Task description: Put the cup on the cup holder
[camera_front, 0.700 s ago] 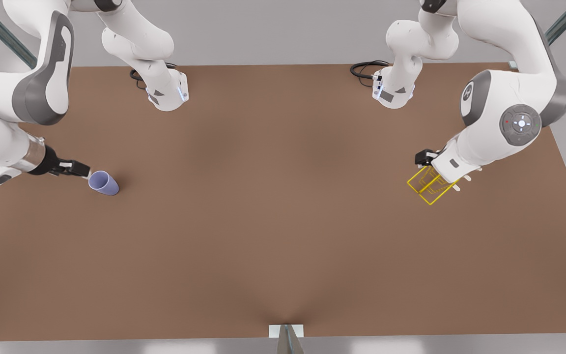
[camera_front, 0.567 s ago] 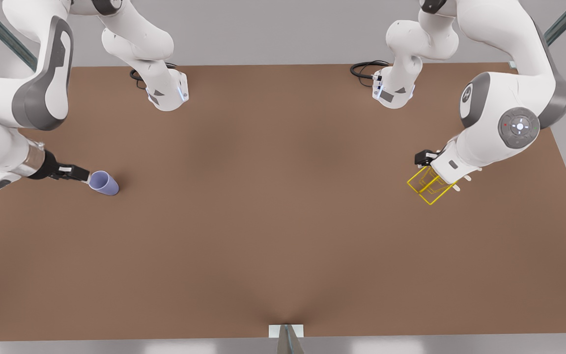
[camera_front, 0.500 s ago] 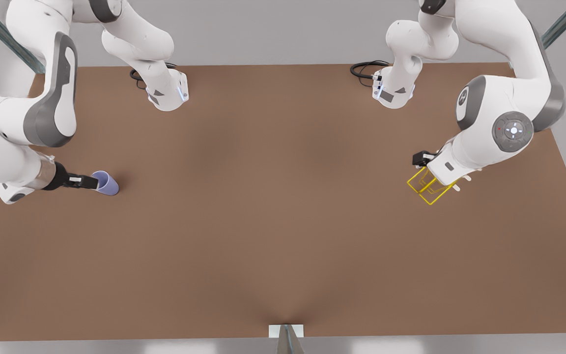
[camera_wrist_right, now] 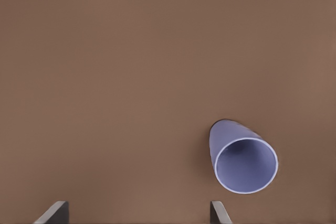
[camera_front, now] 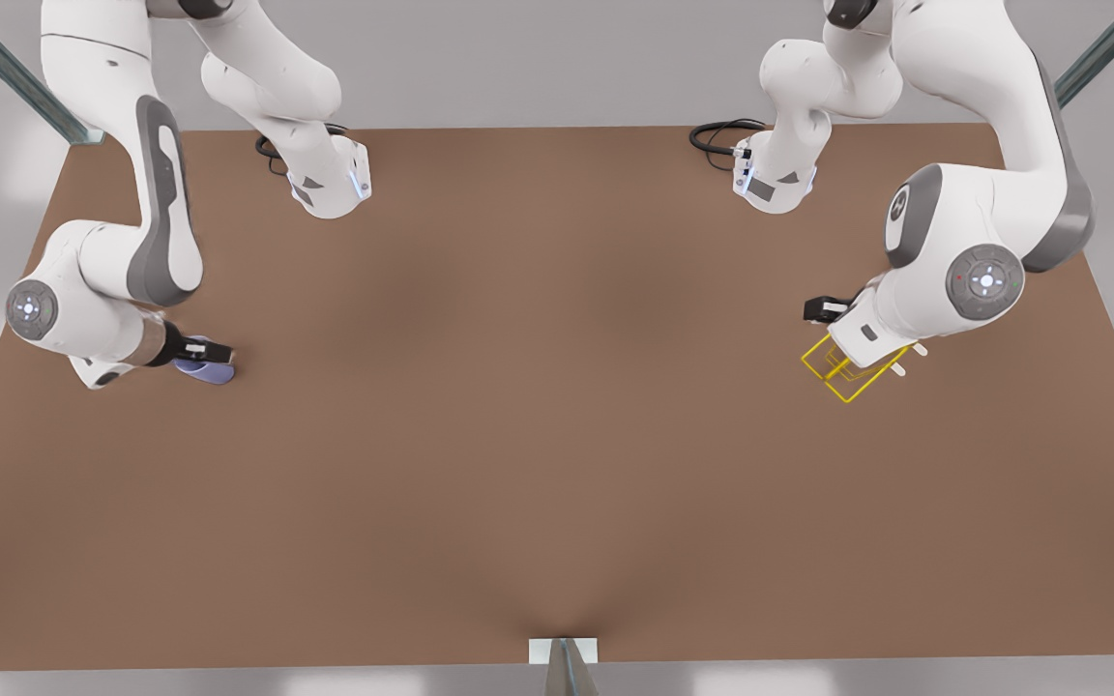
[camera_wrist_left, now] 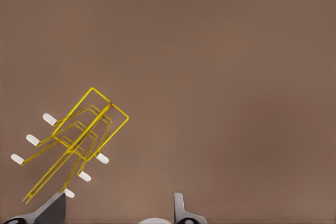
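Hovering right gripper hiding cup, left gripper over cup holder

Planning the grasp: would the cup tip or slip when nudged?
The cup seems to stand wide rim up on its narrower base, so a high nudge could tip it. Its smooth tapered wall may slip in the open right gripper.

lavender-blue cup; yellow cup holder
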